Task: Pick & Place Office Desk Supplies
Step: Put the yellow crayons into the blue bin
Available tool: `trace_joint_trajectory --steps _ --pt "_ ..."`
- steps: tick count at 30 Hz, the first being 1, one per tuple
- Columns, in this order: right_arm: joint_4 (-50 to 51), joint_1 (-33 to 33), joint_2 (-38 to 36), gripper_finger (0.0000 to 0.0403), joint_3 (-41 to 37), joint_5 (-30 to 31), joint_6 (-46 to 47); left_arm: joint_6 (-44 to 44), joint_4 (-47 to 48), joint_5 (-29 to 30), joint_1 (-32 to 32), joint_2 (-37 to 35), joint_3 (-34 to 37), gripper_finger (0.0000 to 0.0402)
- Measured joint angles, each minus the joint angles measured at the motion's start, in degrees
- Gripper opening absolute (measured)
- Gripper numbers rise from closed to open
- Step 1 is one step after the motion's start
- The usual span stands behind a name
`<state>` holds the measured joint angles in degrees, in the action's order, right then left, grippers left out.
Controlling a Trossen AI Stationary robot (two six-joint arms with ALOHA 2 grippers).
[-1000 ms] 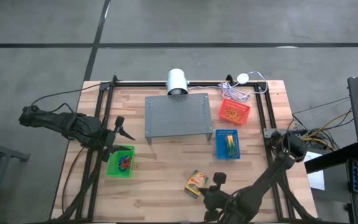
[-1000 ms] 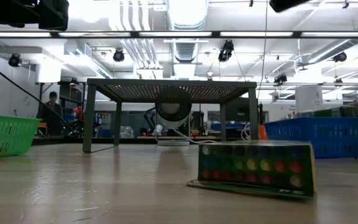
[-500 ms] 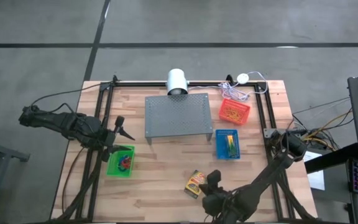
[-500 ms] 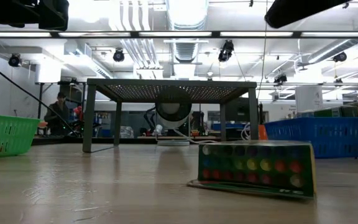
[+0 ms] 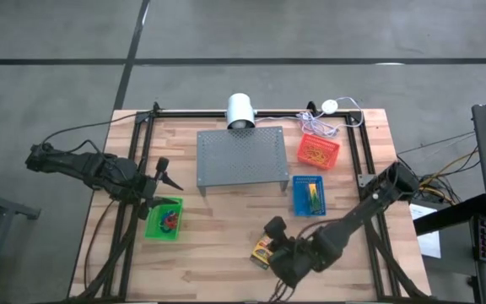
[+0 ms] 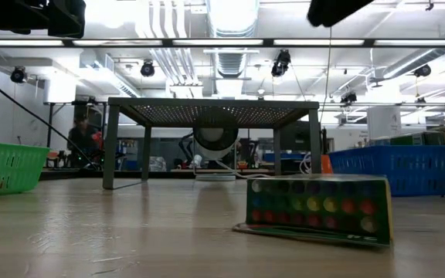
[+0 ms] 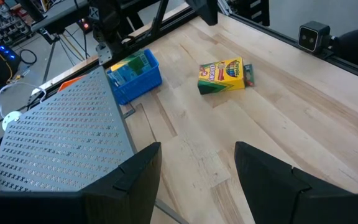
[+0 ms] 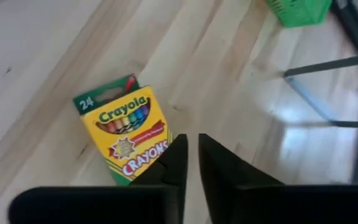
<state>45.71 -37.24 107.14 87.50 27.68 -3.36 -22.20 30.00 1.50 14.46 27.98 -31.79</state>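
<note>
Approach step: right gripper hovers beside the crayon box lying on the surface — fingers nearly closed, empty. Next: spread, descend. Left gripper waits, fingers wide.

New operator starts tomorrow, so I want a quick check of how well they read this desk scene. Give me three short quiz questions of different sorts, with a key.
1. True or false: the crayon box lies inside the blue basket.
2. Multiple choice: the right gripper is (A) over the red basket, (B) just above the crayon box, (C) under the grey stand.
3. Fill in: the left gripper hangs near the ___ basket, fingers apart.

Key
1. False: it lies flat on the bare wooden table.
2. B: its fingers are nearly together beside the box, not gripping it.
3. Green.
</note>
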Motion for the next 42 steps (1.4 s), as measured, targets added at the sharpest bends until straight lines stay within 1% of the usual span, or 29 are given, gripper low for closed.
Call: trace_joint_trajectory --steps 4,6,8,12,14,21,30,36,42 --pt "-0.1 3.1 -0.1 0.0088 0.0 -7.1 0.2 0.0 0.0 0.0 0.0 0.0 0.0 0.0209" --pt "-0.1 4.5 -0.2 0.0118 0.0 -12.7 -1.3 0.0 0.0 0.0 0.0 0.0 0.0 0.0209" --pt "0.0 5.4 -0.2 0.0146 0.0 -16.2 -3.7 0.0 0.0 0.0 0.0 0.0 0.0 0.0209" --pt "0.7 6.0 -0.2 0.0193 0.0 -16.6 -10.3 0.0 0.0 0.0 0.0 0.0 0.0 0.0209" --pt "0.8 6.0 -0.2 0.0212 0.0 -16.0 -11.9 0.0 0.0 0.0 0.0 0.0 0.0 0.0209" --pt "1.0 6.7 -0.2 0.0269 -0.4 -15.8 -11.2 0.0 0.0 0.0 0.0 0.0 0.0 0.0209" --pt "-1.2 8.2 -0.2 0.0329 -2.7 -19.0 -12.7 0.0 0.0 0.0 0.0 0.0 0.0 0.0209" --pt "-3.1 8.2 -0.2 0.0358 -4.3 -18.8 -19.5 0.0 0.0 0.0 0.0 0.0 0.0 0.0209" --pt "-5.5 8.2 -0.2 0.0363 -6.6 -18.8 -26.1 0.0 0.0 0.0 0.0 0.0 0.0 0.0209"
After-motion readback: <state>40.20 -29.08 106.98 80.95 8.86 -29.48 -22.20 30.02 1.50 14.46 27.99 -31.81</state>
